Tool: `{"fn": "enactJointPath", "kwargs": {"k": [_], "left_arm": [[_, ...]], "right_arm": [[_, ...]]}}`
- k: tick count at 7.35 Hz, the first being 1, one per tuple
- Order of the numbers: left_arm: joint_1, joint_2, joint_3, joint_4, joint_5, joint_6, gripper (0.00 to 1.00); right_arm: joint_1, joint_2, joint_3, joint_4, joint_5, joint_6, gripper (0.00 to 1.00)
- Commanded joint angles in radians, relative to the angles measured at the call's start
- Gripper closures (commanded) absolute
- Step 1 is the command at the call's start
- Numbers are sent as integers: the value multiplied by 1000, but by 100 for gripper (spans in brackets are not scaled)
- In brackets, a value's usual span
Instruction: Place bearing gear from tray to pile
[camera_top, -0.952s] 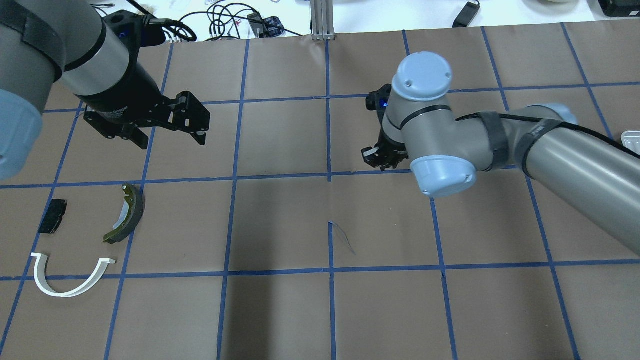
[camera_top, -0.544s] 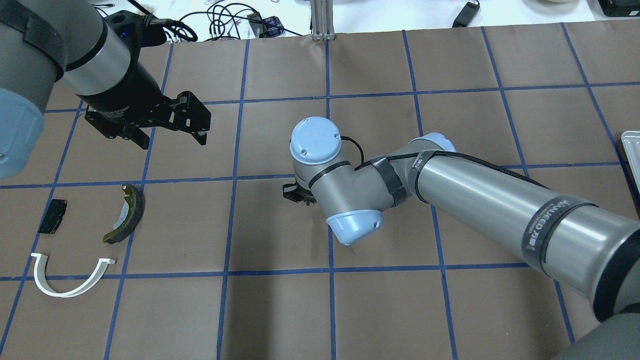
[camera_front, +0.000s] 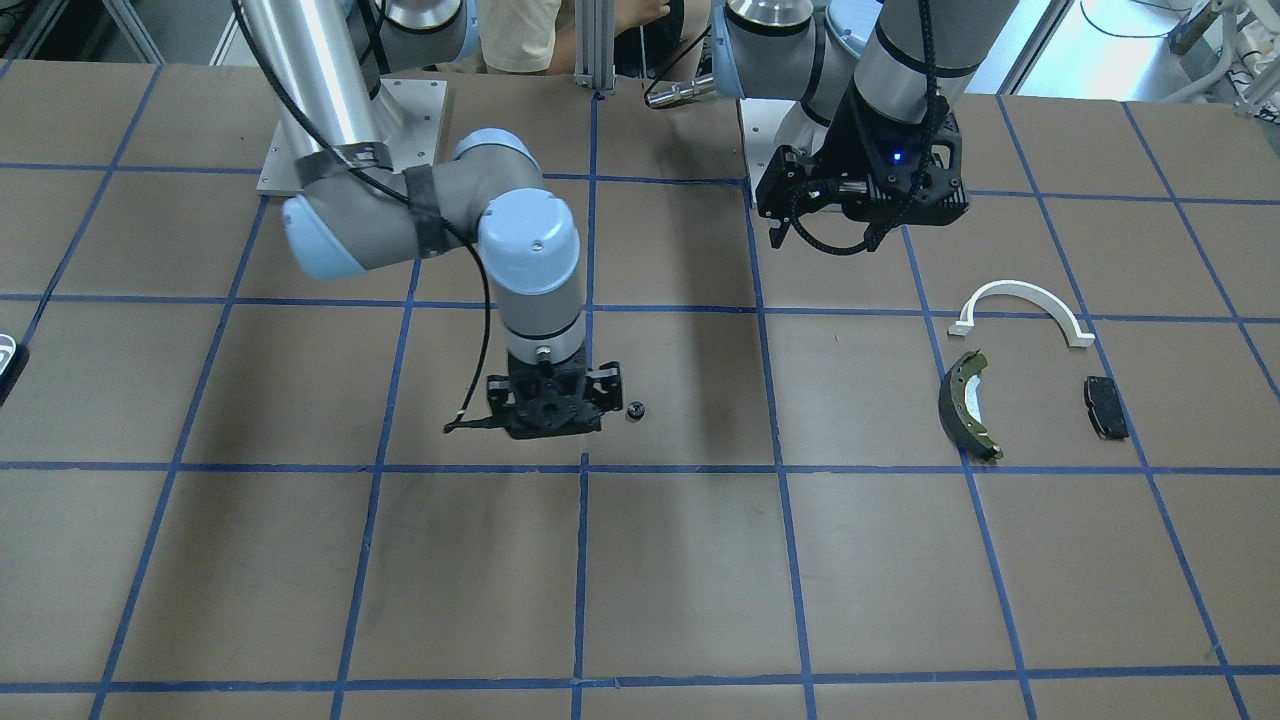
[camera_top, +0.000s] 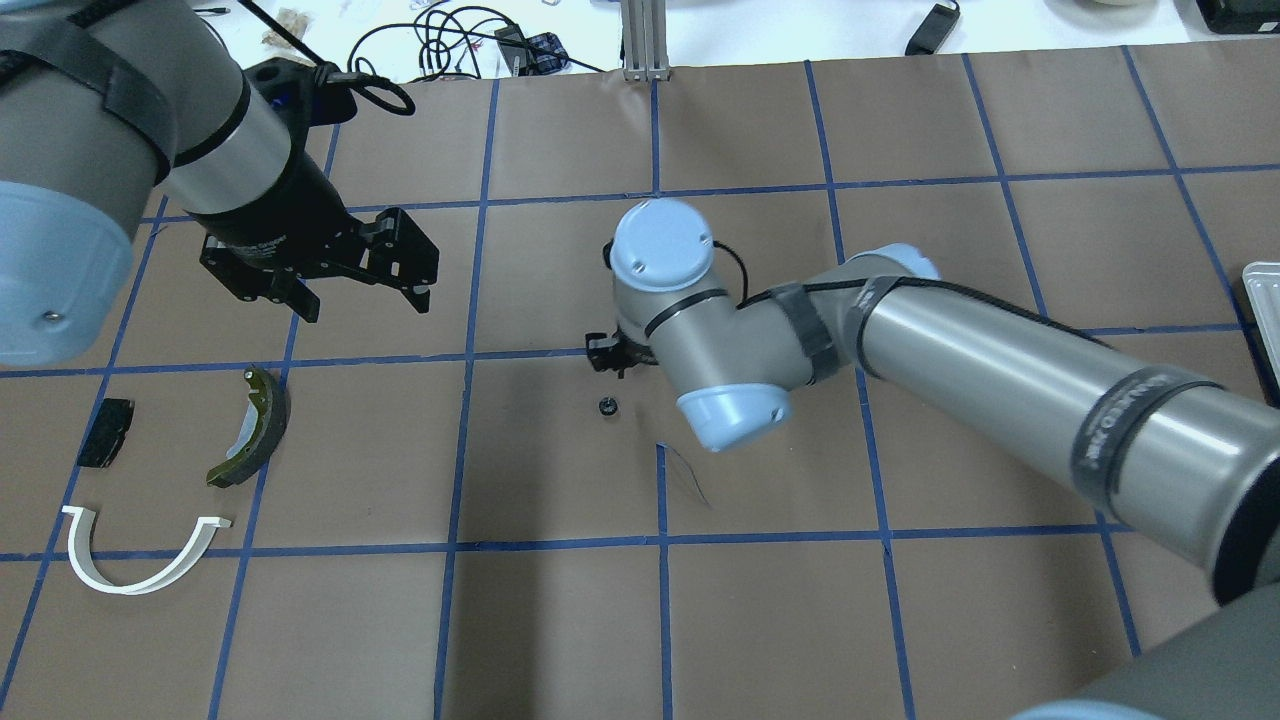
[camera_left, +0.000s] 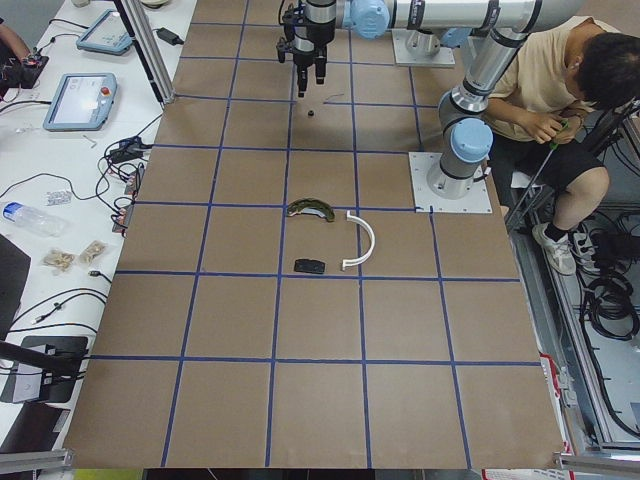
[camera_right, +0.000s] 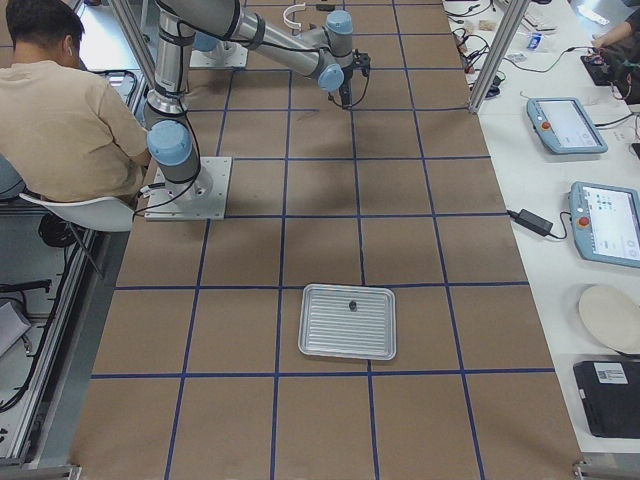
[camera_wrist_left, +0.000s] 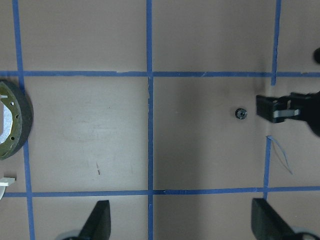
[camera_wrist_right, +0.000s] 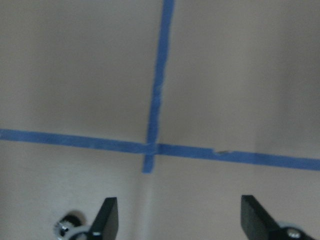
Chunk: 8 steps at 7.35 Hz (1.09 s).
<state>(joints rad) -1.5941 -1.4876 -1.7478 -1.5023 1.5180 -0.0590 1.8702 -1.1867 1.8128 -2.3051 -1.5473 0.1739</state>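
- Right end effector (camera_front: 548, 410), fingers apart and empty, is held just beside the small black toothed bearing gear (camera_front: 633, 409), which lies on the brown tabletop (camera_front: 700, 580).
- Left end effector (camera_top: 362, 300), also spread, is hung near the pile of loose parts (camera_top: 250, 430).
- No handover is judged in hand; the gear must next be grasped by the right.

Robotics lab: tape-gridded table (camera_top: 560, 620), teach pendants (camera_right: 566, 124) (cables (camera_left: 608, 300) too).
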Motion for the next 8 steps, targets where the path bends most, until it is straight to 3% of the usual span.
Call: {"fn": "enactJointPath", "kwargs": {"k": [1, 2, 5, 6, 8], "left_arm": [[-65, -80, -126, 221, -2, -124, 0], [-154, -153, -184, 367, -1, -210, 0], [-268, -386, -188, 576, 8, -295, 0], [-294, -443, -188, 649, 14, -317, 0], [-313, -474, -191, 668, 31, -308, 4]], "right_arm": [[-280, -143, -7, 203, 3, -389, 0], [-389, -177, -4, 222, -8, -530, 0], [-855, -151, -15, 208, 1, -1083, 0], [-950, -105, -17, 194, 1, -1176, 0], [-1142, -21, -20, 110, 1, -1297, 0]]}}
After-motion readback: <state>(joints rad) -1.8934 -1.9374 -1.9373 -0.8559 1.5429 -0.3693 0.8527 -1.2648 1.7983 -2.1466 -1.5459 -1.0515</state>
